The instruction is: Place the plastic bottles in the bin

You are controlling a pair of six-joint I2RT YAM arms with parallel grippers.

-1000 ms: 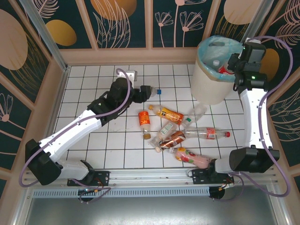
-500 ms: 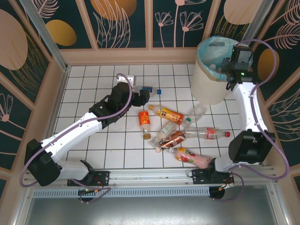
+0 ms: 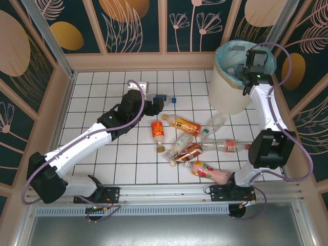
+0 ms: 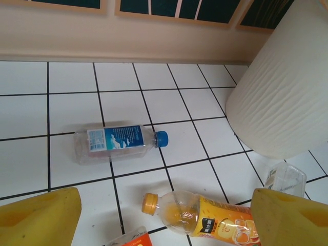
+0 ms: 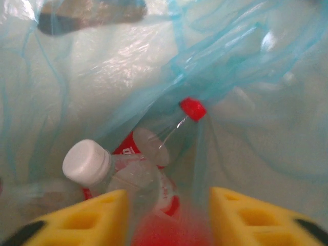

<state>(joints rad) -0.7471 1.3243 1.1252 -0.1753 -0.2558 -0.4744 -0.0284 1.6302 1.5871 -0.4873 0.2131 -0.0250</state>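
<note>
Several plastic bottles lie on the white tiles: a blue-labelled one (image 3: 161,97) (image 4: 115,142), an orange juice one (image 3: 182,123) (image 4: 205,215), a red-labelled one (image 3: 228,146) and a pink one (image 3: 212,173). My left gripper (image 3: 158,105) (image 4: 164,225) hovers open just short of the blue-labelled bottle, with the orange bottle's neck below its gap. The cream bin (image 3: 225,95) (image 4: 287,92) with a turquoise liner (image 5: 128,61) stands at the back right. My right gripper (image 3: 245,70) (image 5: 164,220) is over its mouth, open. A blurred red-labelled bottle (image 5: 164,233) is loose between its fingers, above a white-capped bottle (image 5: 87,162) and a red-capped one (image 5: 193,109).
A red-and-orange bottle (image 3: 158,134), a brown one (image 3: 189,151) and a crushed clear one (image 3: 215,123) (image 4: 286,178) crowd the floor's middle. A wooden wall (image 3: 143,60) runs along the back and others line both sides. The left tiles (image 3: 92,92) are bare.
My right gripper has swung left over the bin's mouth and opened, letting go of its red-labelled bottle. My left gripper has drawn back slightly from the blue-labelled bottle and spread wider.
</note>
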